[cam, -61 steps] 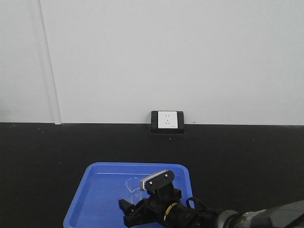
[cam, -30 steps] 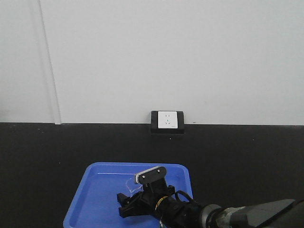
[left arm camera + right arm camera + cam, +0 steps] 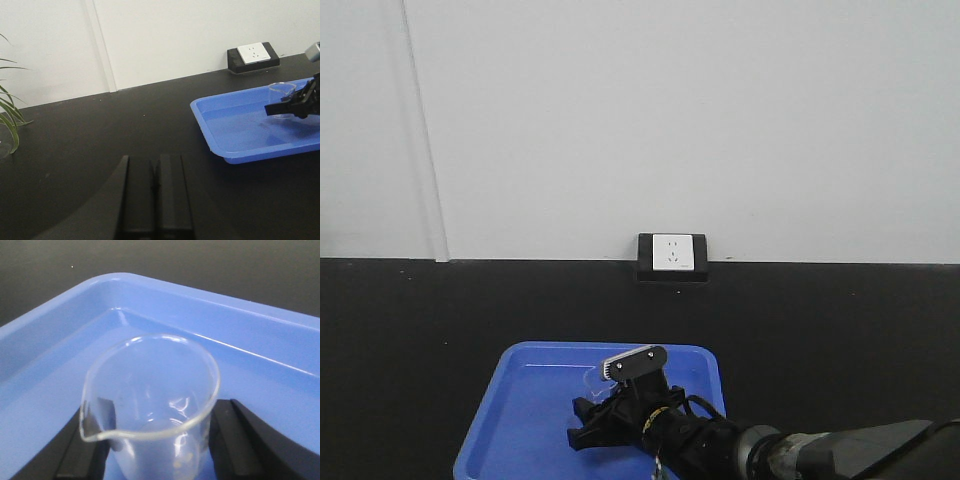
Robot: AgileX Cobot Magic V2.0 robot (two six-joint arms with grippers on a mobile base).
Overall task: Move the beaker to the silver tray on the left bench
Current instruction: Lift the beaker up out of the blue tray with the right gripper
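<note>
The beaker (image 3: 150,390), small and of clear glass with a pouring lip, stands in a blue tray (image 3: 150,290). My right gripper (image 3: 160,440) holds it, one black finger pressed to each side of the glass. From the front view the beaker (image 3: 595,382) shows faintly just past the right gripper (image 3: 582,420), over the blue tray (image 3: 520,420). In the left wrist view the beaker (image 3: 280,90) and right gripper (image 3: 287,105) sit at the far right. My left gripper (image 3: 152,185) hangs shut and empty over the black bench. The silver tray is out of view.
A wall socket (image 3: 672,255) sits on the black bench top against the white wall behind the tray. Green plant leaves (image 3: 7,115) reach in at the far left of the left wrist view. The blue tray (image 3: 225,135) has a raised rim.
My right gripper has slid left and a little forward inside the blue tray, ending around the beaker. The left arm has not visibly moved.
</note>
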